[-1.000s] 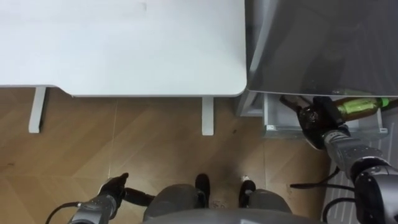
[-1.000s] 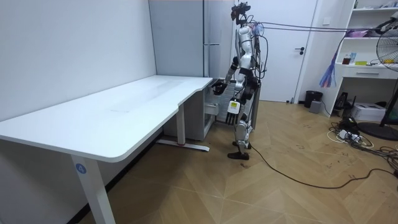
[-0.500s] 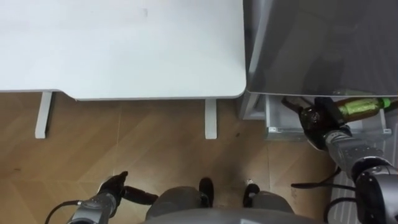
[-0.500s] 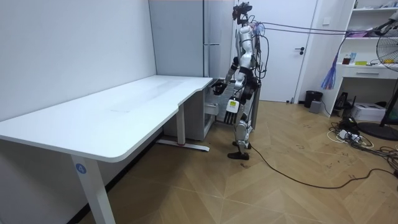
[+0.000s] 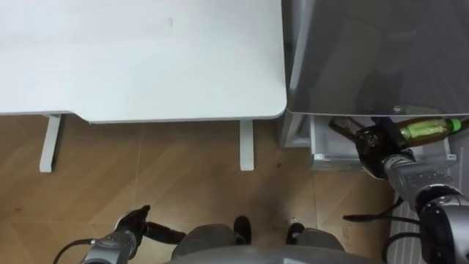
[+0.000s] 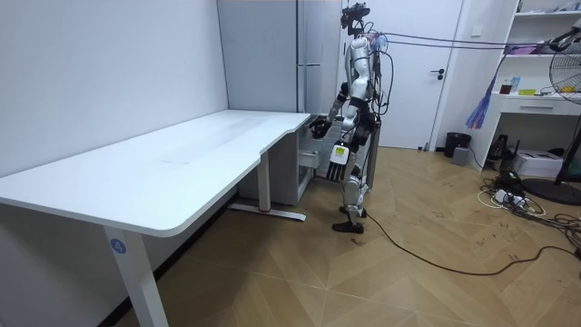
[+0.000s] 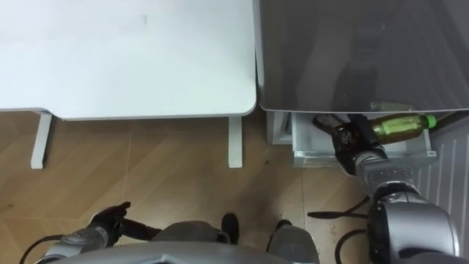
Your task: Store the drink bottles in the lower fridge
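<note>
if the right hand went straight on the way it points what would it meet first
Probably the white lower fridge compartment just ahead of the right hand and its bottle; depth is unclear.

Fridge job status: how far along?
Done: the lower fridge stands open, with the robot in front of it. In hand: the right hand grips a green bottle at the opening. Left: set it on a shelf and let go. The left hand hangs low, idle.
</note>
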